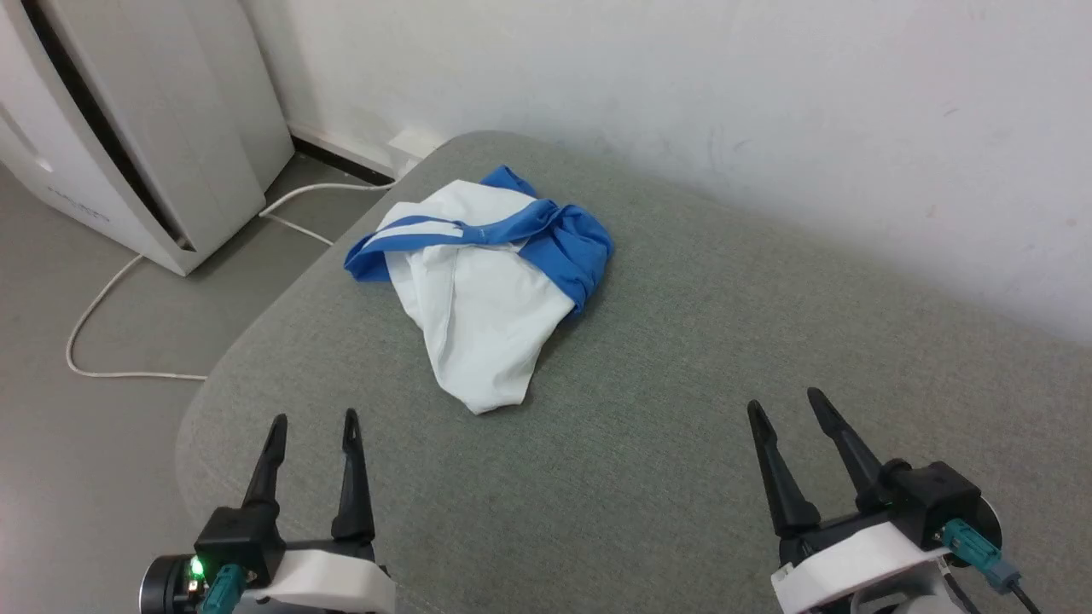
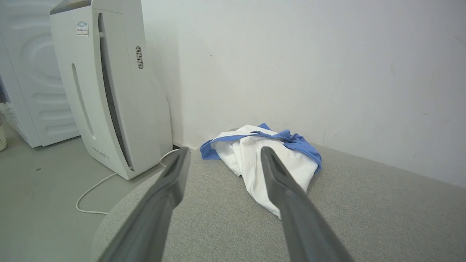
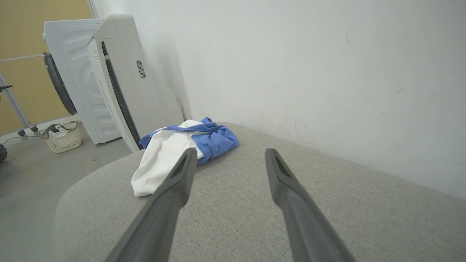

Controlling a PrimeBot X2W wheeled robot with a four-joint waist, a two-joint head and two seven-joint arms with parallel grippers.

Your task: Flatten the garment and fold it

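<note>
The garment (image 1: pixel 482 281) lies crumpled in a heap on the grey cushioned surface (image 1: pixel 682 409), white body bunched with blue sleeves twisted across its far side. It also shows in the left wrist view as a garment (image 2: pixel 251 156) and in the right wrist view as a garment (image 3: pixel 171 149). My left gripper (image 1: pixel 313 420) is open at the lower left, short of the heap and apart from it. My right gripper (image 1: pixel 787 401) is open at the lower right, well clear of the cloth. Nothing sits between either pair of fingers.
A tall white appliance (image 1: pixel 128 128) stands on the floor at the left, with a white cable (image 1: pixel 111 307) trailing past the surface's rounded left edge. A white wall (image 1: pixel 682 102) runs close behind. A small basket (image 3: pixel 63 136) sits on the floor further off.
</note>
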